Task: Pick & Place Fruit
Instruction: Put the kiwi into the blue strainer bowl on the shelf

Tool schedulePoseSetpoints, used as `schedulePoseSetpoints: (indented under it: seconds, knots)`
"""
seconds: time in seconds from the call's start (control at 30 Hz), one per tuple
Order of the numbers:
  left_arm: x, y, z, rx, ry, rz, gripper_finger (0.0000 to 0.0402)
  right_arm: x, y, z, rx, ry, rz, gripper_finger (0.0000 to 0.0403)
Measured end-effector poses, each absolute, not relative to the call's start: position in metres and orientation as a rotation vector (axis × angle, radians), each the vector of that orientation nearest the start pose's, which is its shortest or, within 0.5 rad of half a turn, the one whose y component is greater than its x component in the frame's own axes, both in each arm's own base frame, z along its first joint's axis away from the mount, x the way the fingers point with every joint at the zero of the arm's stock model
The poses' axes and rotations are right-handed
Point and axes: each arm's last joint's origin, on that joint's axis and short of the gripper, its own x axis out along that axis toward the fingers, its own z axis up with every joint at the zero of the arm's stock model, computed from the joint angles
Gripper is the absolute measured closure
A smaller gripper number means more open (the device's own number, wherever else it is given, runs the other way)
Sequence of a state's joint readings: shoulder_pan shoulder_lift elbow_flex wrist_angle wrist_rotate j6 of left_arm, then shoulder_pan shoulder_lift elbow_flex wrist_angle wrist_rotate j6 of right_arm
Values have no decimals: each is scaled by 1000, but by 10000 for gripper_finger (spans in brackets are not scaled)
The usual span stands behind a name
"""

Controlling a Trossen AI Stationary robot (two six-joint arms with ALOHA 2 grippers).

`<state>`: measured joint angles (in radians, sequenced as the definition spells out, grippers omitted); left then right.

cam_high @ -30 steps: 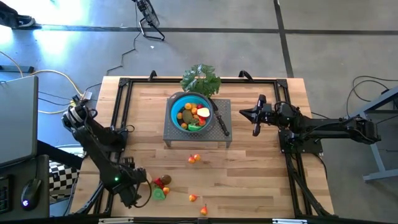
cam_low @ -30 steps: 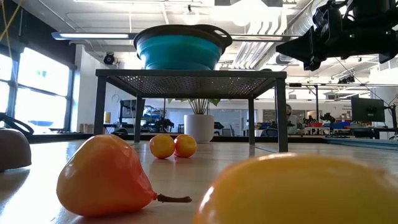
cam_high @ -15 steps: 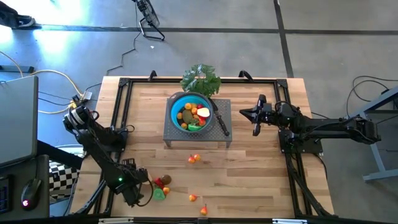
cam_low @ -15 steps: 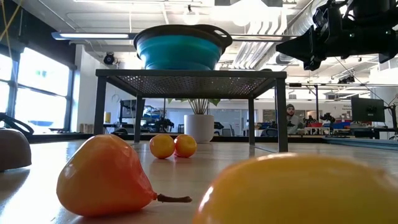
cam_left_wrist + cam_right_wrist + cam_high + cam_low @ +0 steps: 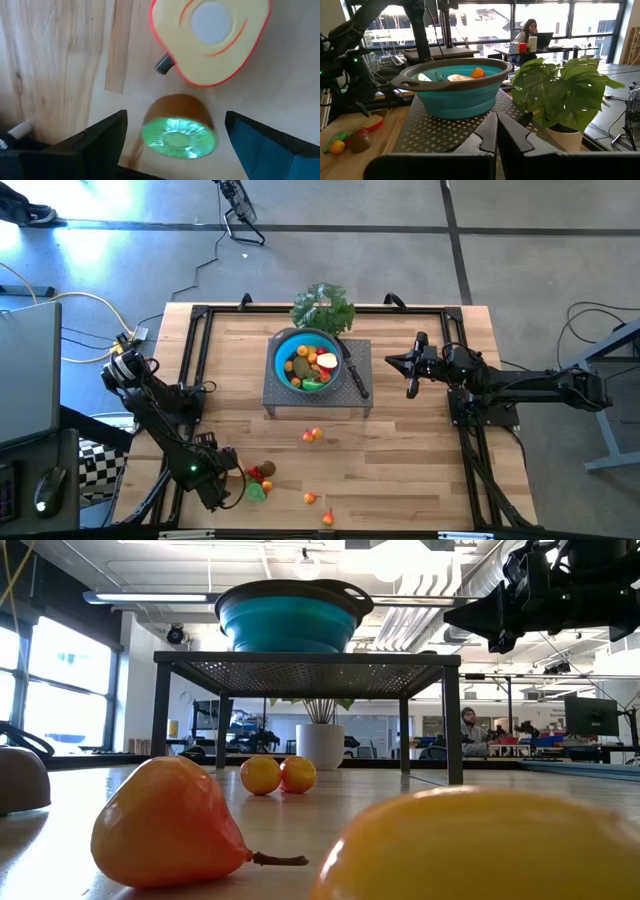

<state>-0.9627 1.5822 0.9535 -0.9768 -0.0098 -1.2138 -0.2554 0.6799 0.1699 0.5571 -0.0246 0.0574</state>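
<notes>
Nothing moved; left gripper (image 5: 172, 137) jaws open astride round kiwi half (image 5: 178, 132); right gripper (image 5: 496, 131) jaws shut, empty.

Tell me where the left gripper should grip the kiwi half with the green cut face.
Grip the kiwi half across its brown rounded sides, coming straight down from above. It lies between the open left gripper's fingers, cut face showing, and the apple slice beside it leaves those sides free.
</notes>
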Motion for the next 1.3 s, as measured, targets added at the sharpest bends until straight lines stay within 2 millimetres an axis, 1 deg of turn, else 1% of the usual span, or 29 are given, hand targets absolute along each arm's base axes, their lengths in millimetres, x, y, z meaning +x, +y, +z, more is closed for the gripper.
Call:
schedulePoseSetpoints:
  seconds: [0.3,0.5,0.73,0.83,1.07,1.13,1.23,1.3]
  knots:
    - [145,-209,175,-196,1559,237,73,150,-38,207,50,-53,-226,401]
    - [135,-210,160,-247,1549,256,73,150,-38,207,50,-52,-225,401]
    - [132,-211,158,-287,1561,274,74,150,-38,207,50,-52,-225,401]
    - [132,-211,158,-290,1569,271,89,150,-38,207,50,-52,-225,401]
    - [132,-211,158,-291,1568,273,163,150,-38,207,50,-52,-225,401]
    - [132,-211,158,-292,1568,273,177,150,-38,207,50,-52,-225,401]
    - [132,-211,158,-293,1568,274,180,150,-38,207,47,-52,-225,401]
    - [132,-211,158,-297,1568,277,174,150,-38,207,46,-51,-225,401]
